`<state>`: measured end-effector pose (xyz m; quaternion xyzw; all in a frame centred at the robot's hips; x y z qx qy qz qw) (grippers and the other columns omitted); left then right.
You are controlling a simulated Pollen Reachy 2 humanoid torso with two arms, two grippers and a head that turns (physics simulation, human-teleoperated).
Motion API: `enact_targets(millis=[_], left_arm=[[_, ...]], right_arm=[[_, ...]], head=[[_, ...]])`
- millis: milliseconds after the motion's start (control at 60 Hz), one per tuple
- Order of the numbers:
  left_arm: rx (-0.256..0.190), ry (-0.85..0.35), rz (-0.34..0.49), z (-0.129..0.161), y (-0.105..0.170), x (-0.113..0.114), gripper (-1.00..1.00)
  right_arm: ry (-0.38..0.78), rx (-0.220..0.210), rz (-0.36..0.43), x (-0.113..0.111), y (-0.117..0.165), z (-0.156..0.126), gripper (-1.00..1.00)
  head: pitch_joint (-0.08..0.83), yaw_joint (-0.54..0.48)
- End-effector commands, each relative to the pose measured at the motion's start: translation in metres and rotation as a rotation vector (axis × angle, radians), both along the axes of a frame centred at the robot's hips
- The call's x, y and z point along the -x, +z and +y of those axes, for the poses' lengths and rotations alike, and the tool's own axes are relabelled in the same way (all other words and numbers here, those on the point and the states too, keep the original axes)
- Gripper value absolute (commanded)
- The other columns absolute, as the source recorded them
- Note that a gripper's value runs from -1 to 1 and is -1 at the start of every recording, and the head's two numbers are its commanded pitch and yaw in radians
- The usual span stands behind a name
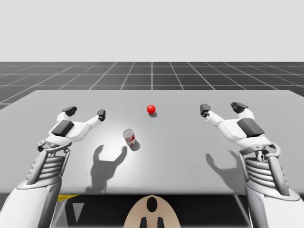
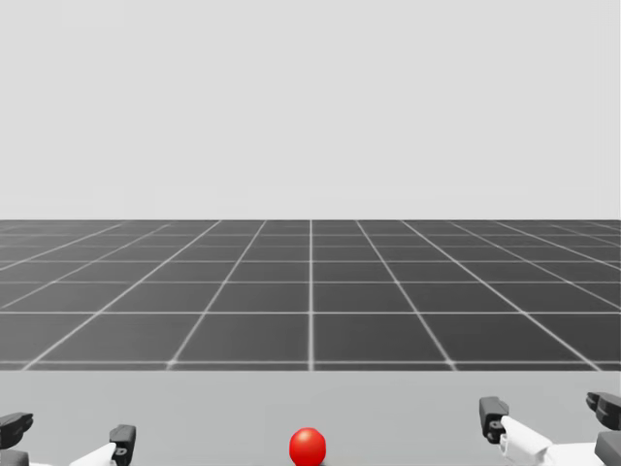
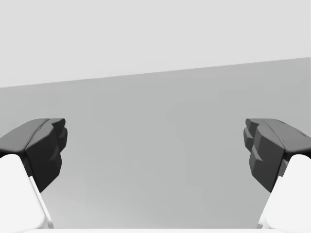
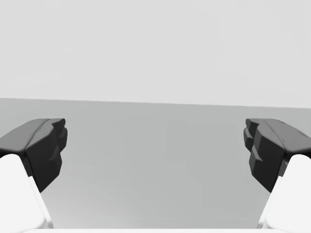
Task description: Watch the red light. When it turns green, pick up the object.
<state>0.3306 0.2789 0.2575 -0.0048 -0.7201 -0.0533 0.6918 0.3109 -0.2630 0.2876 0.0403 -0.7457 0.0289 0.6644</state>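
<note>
A dark floor (image 1: 152, 76) ruled with a pale grid ran across the upper half of the high view to a flat grey backdrop, with no walls or furniture in sight. Below it, the pale grey tabletop (image 1: 180, 156) spread across the middle of the frame, matte and even.

My two arms came in from the bottom corners. The left end effector (image 1: 85, 112) hovered at centre left and the right end effector (image 1: 222, 109) at centre right. Each had its fingers spread wide with nothing between them, and both wrist views confirmed this, showing bare tabletop ahead of the parted fingers.

The object was a small red-and-white can (image 1: 129, 137), apparently standing on end just left of centre in the high view. It was nearer the left end effector and well apart from the right. I judged it light and rigid, though probably thin-walled, so a hard squeeze might dent it. Its smooth, curved side looked slippery. The best hold seemed to be across the middle of the body, with a finger on each opposite side, kept low enough that it would not tip.

The light (image 1: 151, 109), a small ball beyond the can near the frame's centre, was red, so the pick was not yet due.
</note>
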Motion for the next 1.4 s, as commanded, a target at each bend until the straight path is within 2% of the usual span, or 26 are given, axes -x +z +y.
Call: enact_targets(millis=[17,217,550,767,1400], left_arm=[[0.005,-0.001,0.017,0.0021,0.0001,-0.0001,-1.00],[0.015,-0.003,0.018,0.0031,0.0010,0.0009,-1.00],[0.029,-0.015,0.013,0.0070,0.0055,0.0037,-1.00],[0.022,-0.022,0.009,0.0077,0.0074,0.0056,-1.00],[0.015,-0.025,0.002,0.0051,0.0092,0.0086,-1.00]], right_arm=[[-0.018,-0.019,0.015,0.0020,0.0009,-0.0010,-1.00],[-0.008,-0.035,0.013,0.0021,0.0038,-0.0027,-1.00],[-0.037,-0.027,0.013,0.0016,0.0039,-0.0052,-1.00],[-0.036,-0.022,0.013,0.0015,0.0042,-0.0074,-1.00],[-0.035,-0.021,0.010,0.0019,0.0053,-0.0083,-1.00]], head=[[0.008,0.00],[0.075,0.00],[0.350,0.02],[0.459,0.02],[0.454,0.01]])
